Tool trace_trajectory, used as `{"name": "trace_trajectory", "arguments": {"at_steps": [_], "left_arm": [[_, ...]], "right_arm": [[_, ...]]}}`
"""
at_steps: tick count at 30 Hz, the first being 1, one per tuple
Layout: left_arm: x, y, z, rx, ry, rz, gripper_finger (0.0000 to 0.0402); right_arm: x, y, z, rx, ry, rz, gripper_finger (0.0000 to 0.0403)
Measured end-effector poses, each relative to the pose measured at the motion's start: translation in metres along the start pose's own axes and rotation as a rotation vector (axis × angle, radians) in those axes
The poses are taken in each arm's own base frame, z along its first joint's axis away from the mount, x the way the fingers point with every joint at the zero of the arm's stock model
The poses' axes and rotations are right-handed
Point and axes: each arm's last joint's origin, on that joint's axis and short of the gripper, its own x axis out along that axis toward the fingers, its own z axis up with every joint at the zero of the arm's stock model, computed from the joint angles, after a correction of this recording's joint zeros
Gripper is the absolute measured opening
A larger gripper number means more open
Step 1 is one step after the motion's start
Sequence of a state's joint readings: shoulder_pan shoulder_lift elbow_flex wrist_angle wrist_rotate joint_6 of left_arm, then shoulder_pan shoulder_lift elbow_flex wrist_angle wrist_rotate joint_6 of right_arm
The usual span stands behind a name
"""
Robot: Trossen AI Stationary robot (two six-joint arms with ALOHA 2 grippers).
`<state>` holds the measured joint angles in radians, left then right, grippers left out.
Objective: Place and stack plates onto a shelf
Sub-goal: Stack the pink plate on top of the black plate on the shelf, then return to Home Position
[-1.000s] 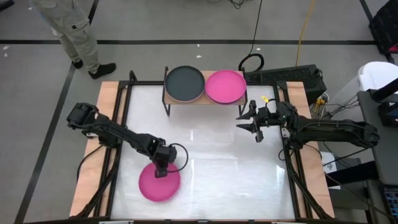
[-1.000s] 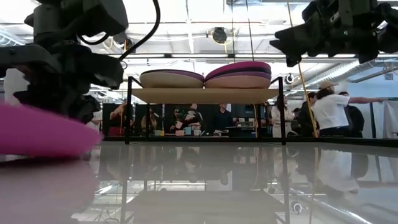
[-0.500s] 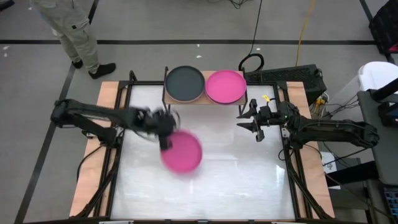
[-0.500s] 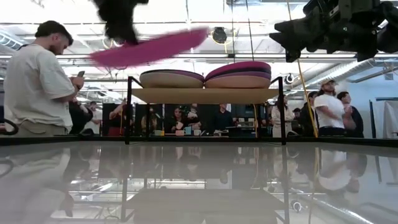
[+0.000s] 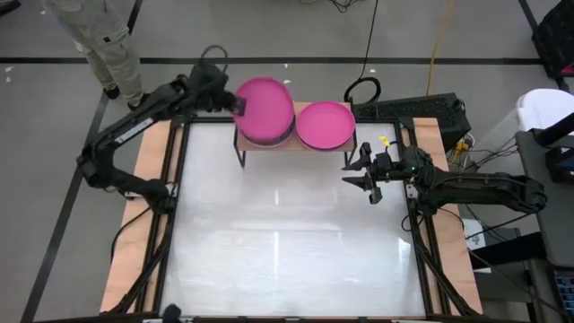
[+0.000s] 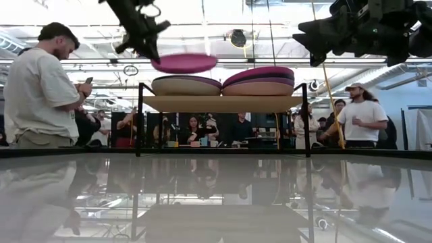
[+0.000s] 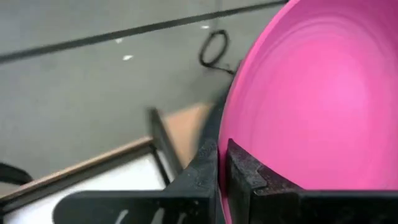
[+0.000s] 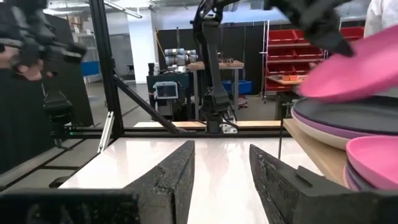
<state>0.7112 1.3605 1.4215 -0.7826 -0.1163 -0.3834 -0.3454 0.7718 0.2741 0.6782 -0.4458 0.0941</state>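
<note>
A hot pink plate (image 5: 265,109) hangs over the left stack (image 6: 185,86) on the shelf (image 6: 223,102), with my left gripper (image 5: 235,103) shut on it. The black plate topping that stack (image 8: 367,115) is clear in the right wrist view; from above the held plate covers it. The right stack (image 6: 258,80) has a hot pink plate (image 5: 325,126) on top. My right gripper (image 5: 363,177) hovers open over the table's right side, near the shelf, with nothing between its fingers. My left gripper pinches the hot pink plate's rim (image 7: 225,134) at the plate's left edge, one finger on the upper face and one on the underside. The fingers reach in from the table's left, slanting down. The plate is lifted clear and nearly level above the left stack.
A person (image 6: 42,88) stands beyond the table's far left corner, and more people show in the room behind. Wooden side strips (image 5: 134,224) and black frame rails run along the table's left and right. Cables and equipment (image 5: 421,112) lie at the far right.
My left gripper has shut on the hot pink plate at the table's near left, lifted it clear and swung it up and toward the far edge. The plate was tilted midway; it is now nearly level over the shelf's left stack.
</note>
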Motion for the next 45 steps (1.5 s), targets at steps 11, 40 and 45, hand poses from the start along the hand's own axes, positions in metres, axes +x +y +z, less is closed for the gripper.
{"name": "trace_trajectory", "arguments": {"at_steps": [11, 40, 45], "left_arm": [[0.030, 0.007, 0.005, 0.091, 0.088, -0.181, 0.0091], [-0.139, 0.051, -0.150, 0.388, -0.600, -0.556, 0.0017], [-0.122, 0.063, -0.186, 0.430, -0.658, -0.637, 0.0006]], "right_arm": [[0.000, 0.000, -0.003, 0.002, 0.027, -0.002, 0.0134], [-0.019, 0.006, 0.008, -0.084, 0.015, -0.023, 0.0134], [-0.030, 0.008, 0.006, -0.060, 0.064, -0.051, 0.0134]]}}
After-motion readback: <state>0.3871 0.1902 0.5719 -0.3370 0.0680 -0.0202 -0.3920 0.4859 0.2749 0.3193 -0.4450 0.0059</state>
